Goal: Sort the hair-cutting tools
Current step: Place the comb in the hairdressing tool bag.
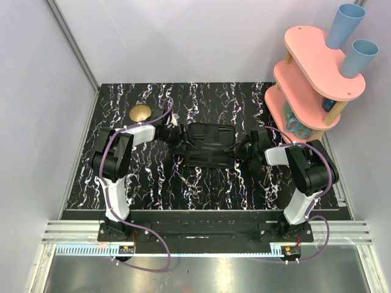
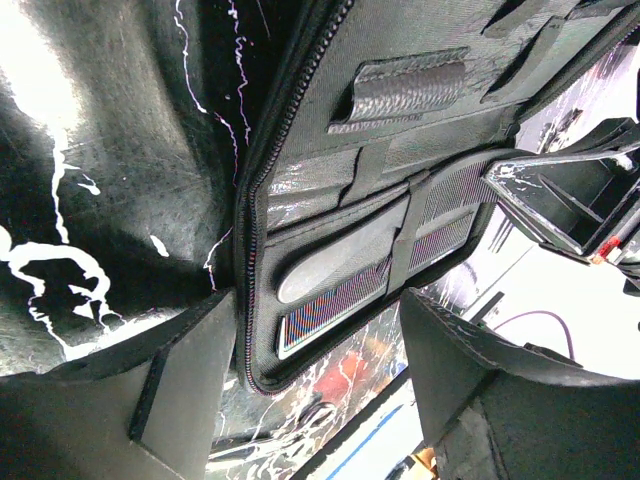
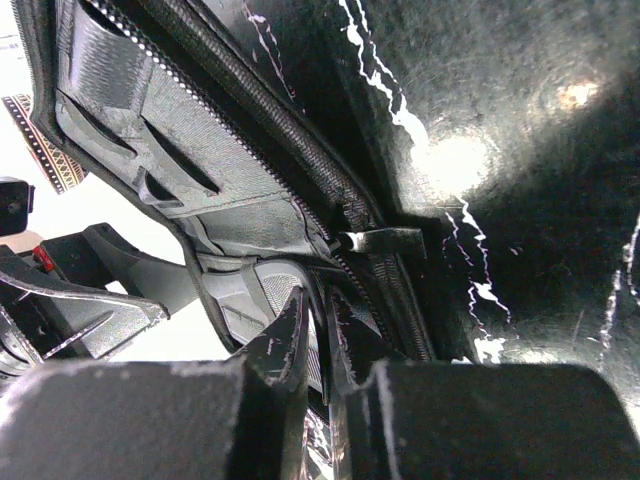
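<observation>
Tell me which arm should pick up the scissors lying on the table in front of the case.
Left. The left gripper is open and empty at one edge of the black case, and the scissors lie nearer it. The right gripper is closed on the opposite edge, so probably busy holding it.

- Case (image 1: pixel 211 145): is lying opened out on the table (image 1: pixel 232 101), about mid-table.
- Bowl (image 1: pixel 141 112): is sitting on the table behind and to the left of the case, well apart from it.
- Scissors (image 1: pixel 188 182): are lying on the table just in front of the case, below its left half.
- Shelf rack (image 1: pixel 317 73): is standing to the right of and behind the case.
- Two cups (image 1: pixel 344 24): are standing on the rack's top tier.
- Mug (image 1: pixel 294 126): is sitting on a lower tier.
- Left end effector (image 1: pixel 181 140): is straddling the case's left edge.
- Right end effector (image 1: pixel 243 149): is meeting the case's right edge.
</observation>
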### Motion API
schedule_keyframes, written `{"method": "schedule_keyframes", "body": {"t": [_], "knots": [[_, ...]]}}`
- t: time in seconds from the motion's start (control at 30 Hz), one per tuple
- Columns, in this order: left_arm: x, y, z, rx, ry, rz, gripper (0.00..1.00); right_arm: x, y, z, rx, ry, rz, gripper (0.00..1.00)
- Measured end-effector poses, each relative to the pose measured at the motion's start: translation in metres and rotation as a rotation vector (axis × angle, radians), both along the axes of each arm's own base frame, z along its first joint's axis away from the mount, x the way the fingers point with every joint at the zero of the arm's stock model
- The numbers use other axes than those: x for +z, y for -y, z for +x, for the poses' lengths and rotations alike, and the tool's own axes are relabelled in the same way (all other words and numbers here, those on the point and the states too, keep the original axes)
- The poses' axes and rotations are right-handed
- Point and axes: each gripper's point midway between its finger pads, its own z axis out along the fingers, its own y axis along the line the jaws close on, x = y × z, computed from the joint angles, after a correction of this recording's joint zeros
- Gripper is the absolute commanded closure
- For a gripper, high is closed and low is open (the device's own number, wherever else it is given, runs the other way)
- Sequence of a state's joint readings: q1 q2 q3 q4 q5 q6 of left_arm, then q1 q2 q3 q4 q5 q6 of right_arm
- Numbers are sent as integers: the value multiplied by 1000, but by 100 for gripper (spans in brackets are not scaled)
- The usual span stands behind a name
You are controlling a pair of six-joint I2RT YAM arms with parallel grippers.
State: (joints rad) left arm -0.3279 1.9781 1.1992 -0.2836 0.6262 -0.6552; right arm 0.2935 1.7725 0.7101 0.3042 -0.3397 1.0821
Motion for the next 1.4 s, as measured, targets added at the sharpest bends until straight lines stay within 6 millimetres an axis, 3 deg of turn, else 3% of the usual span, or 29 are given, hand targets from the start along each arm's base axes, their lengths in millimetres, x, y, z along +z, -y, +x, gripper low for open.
{"method": "schedule_keyframes", "body": {"t": [0.13, 0.23, 0.27, 0.4, 0.5, 0.7, 1.13, 1.3, 1.4], "knots": [[0, 0, 0, 0, -1, -3, 29, 0, -4, 1, 5, 1, 2, 85], [0, 0, 0, 0, -1, -3, 29, 1, -5, 1, 2, -2, -1, 59], [0, 0, 0, 1, -1, -3, 29, 3, -6, 2, 1, 0, 1, 46], [0, 2, 2, -2, 5, -18, 29, 14, -10, 6, -7, 41, -14, 29], [1, 7, 4, -10, 13, -42, 29, 20, -7, 6, -14, 53, -31, 24], [2, 18, 3, -33, 32, -63, 29, 23, 3, -2, -5, 29, -90, 23], [2, 24, 2, -43, 36, -71, 30, 26, 43, -50, 95, -76, -320, 28], [1, 23, 2, -41, 36, -68, 30, 39, 63, -58, 70, -60, -407, 46], [1, 23, 2, -39, 38, -63, 30, 40, 68, -57, 70, -60, -438, 52]]}}
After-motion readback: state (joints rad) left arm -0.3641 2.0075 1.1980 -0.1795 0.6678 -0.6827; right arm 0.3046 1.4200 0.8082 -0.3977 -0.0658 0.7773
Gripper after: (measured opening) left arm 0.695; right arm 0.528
